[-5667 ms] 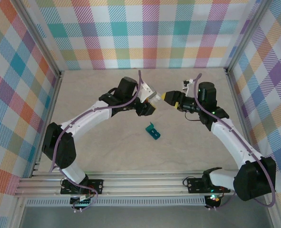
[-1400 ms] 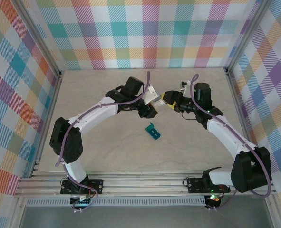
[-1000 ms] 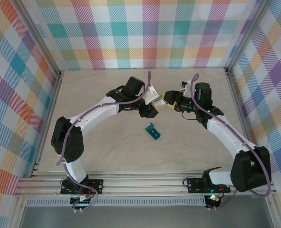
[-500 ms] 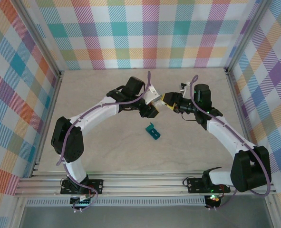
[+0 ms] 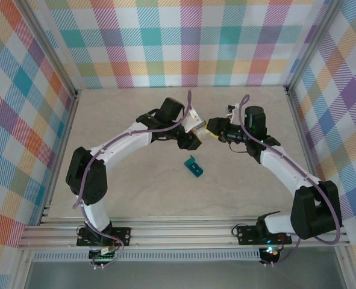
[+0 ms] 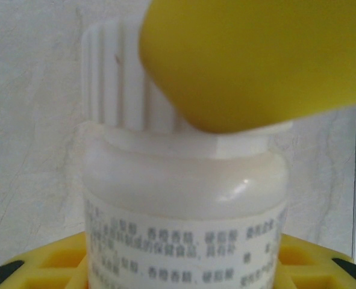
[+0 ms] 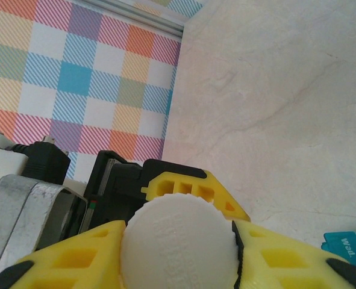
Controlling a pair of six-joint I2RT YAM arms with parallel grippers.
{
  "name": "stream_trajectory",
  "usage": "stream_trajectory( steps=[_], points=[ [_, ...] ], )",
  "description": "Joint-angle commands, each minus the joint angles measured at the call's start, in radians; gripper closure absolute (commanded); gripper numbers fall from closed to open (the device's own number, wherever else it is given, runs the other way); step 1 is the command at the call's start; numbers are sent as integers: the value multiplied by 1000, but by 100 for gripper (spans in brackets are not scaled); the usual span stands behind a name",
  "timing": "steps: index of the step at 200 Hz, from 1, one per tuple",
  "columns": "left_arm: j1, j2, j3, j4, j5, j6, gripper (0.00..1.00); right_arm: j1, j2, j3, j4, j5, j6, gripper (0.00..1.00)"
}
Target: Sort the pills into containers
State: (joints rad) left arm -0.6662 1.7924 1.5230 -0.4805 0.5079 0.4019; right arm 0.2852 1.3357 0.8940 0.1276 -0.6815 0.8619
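My left gripper [image 5: 194,126] is shut on a small white bottle [image 6: 184,198], holding it up above the table with its ribbed cap [image 6: 120,84] pointing toward the right arm. My right gripper [image 5: 211,127] meets it there, its yellow fingers [image 7: 286,259] pressed against both sides of the cap [image 7: 181,247]. The teal containers [image 5: 194,167] lie on the table just below and in front of both grippers, and their corner shows in the right wrist view [image 7: 349,250]. The pills are out of view.
The beige table [image 5: 135,192] is walled by checkered panels [image 5: 184,42] at the back and sides. A metal rail [image 5: 184,232] runs along the near edge by the arm bases.
My right gripper has edged left onto the bottle's cap and its jaws have closed around it. The left arm holds the bottle as before.
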Motion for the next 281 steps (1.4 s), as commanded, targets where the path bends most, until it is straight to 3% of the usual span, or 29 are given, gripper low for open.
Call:
stream_trajectory(
  steps=[1,37,72,93,115,134,182,219,281],
  points=[
    [-10,-5,38,25,69,-14,100,3,-1,27,-5,-26,-69,63],
    [36,-26,32,47,204,-70,100,-19,-59,-40,43,-82,-257,64],
    [79,-59,5,120,316,-153,100,-31,-81,-76,101,-142,-279,63],
    [78,-61,6,114,288,-151,100,-31,-69,-55,82,-142,-258,59],
    [78,-60,2,98,211,-125,100,-31,-88,-34,53,-118,-216,34],
    [74,-62,-9,78,137,-92,100,-31,-134,-32,8,-79,-197,25],
    [56,-71,-37,72,30,-33,100,-32,-184,-70,-31,48,-91,24],
    [33,-64,-24,43,11,-3,100,-32,-125,-80,62,34,20,26],
    [7,-42,-2,30,21,3,100,-30,-79,-58,107,26,44,32]
  ],
)
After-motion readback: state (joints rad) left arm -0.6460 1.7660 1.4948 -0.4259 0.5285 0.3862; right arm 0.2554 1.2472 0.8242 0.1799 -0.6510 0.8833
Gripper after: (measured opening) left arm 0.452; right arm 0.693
